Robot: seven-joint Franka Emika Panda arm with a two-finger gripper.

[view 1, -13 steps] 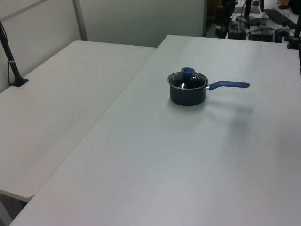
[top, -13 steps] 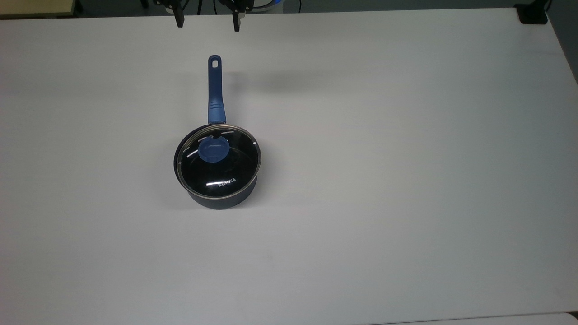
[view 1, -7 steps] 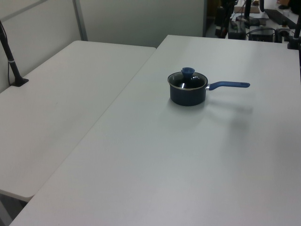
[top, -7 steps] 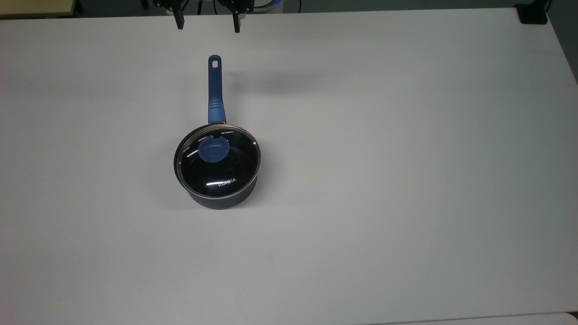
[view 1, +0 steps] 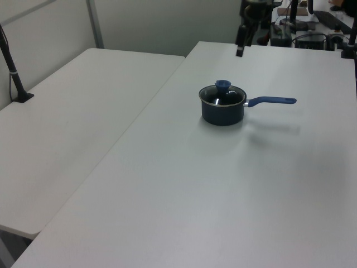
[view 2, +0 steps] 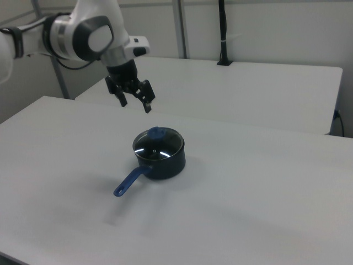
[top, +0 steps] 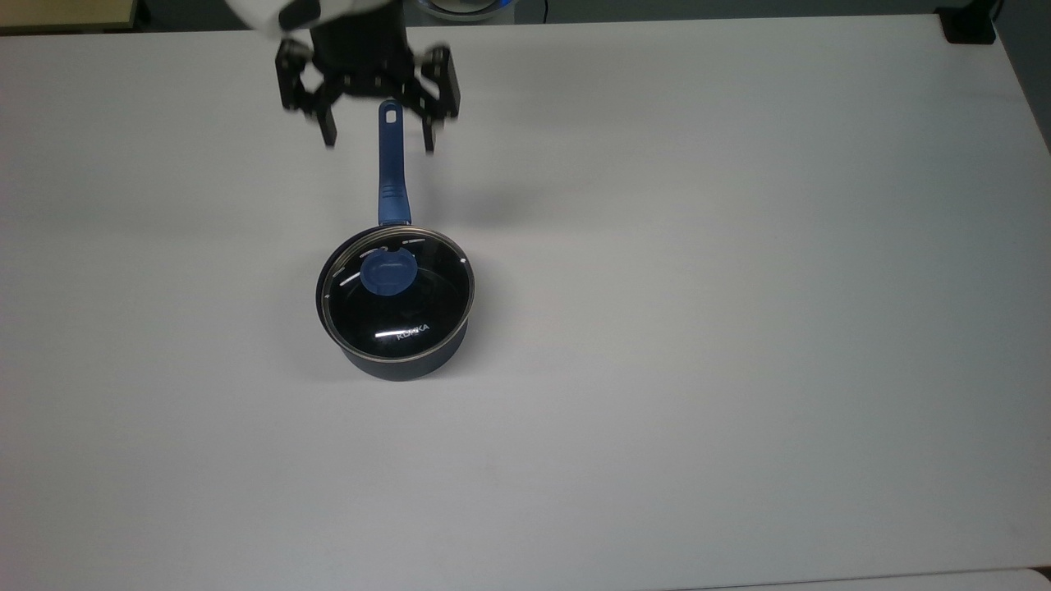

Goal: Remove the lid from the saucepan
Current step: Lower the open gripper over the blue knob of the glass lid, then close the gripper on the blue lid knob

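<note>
The dark navy saucepan (top: 402,365) stands on the white table (top: 739,328), its long blue handle (top: 392,164) pointing toward the top view's upper edge. The glass lid (top: 400,294) with a blue knob (top: 387,272) sits flat on the pan's rim. My gripper (top: 379,141) hangs open in the air over the handle's slotted end, one finger on each side, touching nothing. In the left view the saucepan (view 1: 223,113) and lid (view 1: 223,96) lie below the gripper (view 1: 241,50). In the right view the gripper (view 2: 135,105) hovers above and left of the lid (view 2: 158,142).
A second white table (view 1: 72,123) adjoins on the left view's left, with a black post (view 1: 14,72) clamped at its far edge. A black clamp (top: 969,25) sits at the top view's upper right corner. Bare tabletop surrounds the saucepan.
My gripper has moved from the top view's upper edge down toward the pan and now hangs over the handle's end. Saucepan and lid have not moved.
</note>
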